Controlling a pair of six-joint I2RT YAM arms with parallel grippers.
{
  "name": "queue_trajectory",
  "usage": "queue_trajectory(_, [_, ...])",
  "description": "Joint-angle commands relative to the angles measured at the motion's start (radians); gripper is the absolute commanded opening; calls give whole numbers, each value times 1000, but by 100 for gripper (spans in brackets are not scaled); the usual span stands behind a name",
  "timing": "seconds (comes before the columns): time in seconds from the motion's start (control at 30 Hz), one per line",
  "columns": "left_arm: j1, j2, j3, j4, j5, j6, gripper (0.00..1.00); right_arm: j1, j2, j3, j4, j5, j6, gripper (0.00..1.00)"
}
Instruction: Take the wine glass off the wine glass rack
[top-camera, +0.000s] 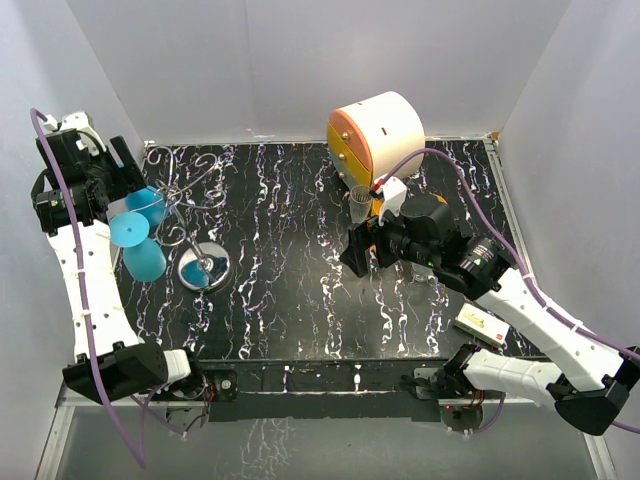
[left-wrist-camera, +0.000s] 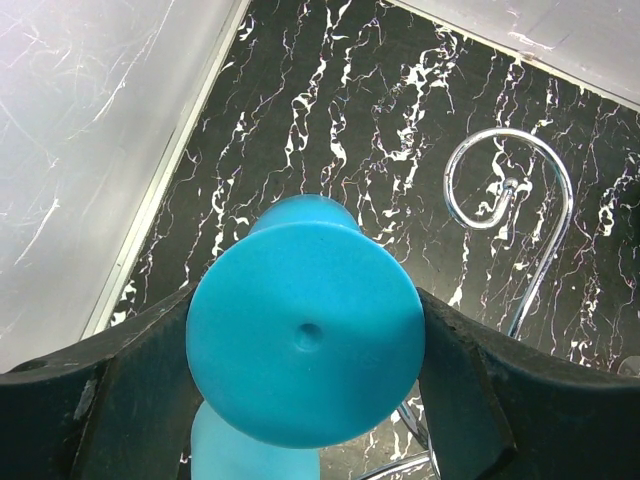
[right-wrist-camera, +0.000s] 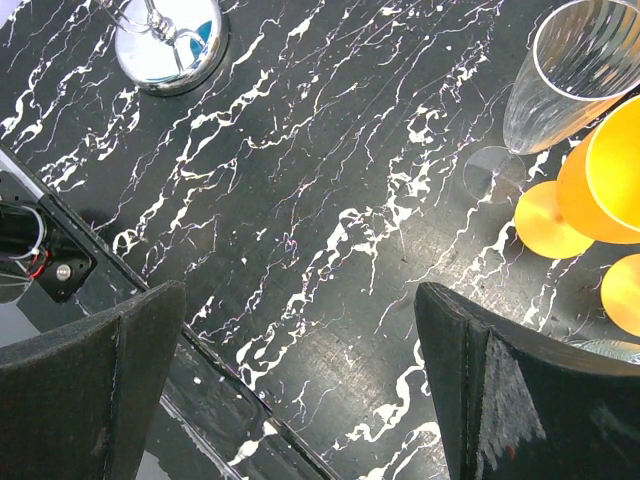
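A blue wine glass (left-wrist-camera: 305, 335) fills the left wrist view, its round foot facing the camera between both dark fingers. My left gripper (left-wrist-camera: 305, 400) is shut on that foot; in the top view the gripper (top-camera: 123, 184) and the wine glass (top-camera: 128, 228) are at the table's left edge. The chrome wine glass rack (top-camera: 203, 268) stands just right of them, and one curled arm of the rack (left-wrist-camera: 510, 190) shows empty. Whether the glass touches the wire I cannot tell. A second blue glass (top-camera: 145, 260) hangs close by. My right gripper (top-camera: 360, 255) (right-wrist-camera: 300, 380) is open over bare table.
A round white-and-orange drawer cabinet (top-camera: 375, 135) stands at the back. A clear glass (right-wrist-camera: 570, 80) and orange glasses (right-wrist-camera: 600, 180) stand beside the right arm. The rack's shiny base (right-wrist-camera: 165, 45) shows top left in the right wrist view. A small box (top-camera: 483, 323) lies near the right arm's base.
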Motion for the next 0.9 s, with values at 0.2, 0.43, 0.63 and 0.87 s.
queue_trajectory(0.2, [2,-17,65,-52,-56,-19,66,4,-10,35,77,-3,3,98])
queue_trajectory(0.43, [2,-28,64,-31,-100,-28,64,5,-1,29,84,-7,4,98])
queue_trajectory(0.63, [2,-12,63,-4,-129,-26,66,6,1,30,87,-2,3,98])
queue_trajectory(0.87, [1,7,92,17,-239,-35,66,5,4,25,91,-4,3,98])
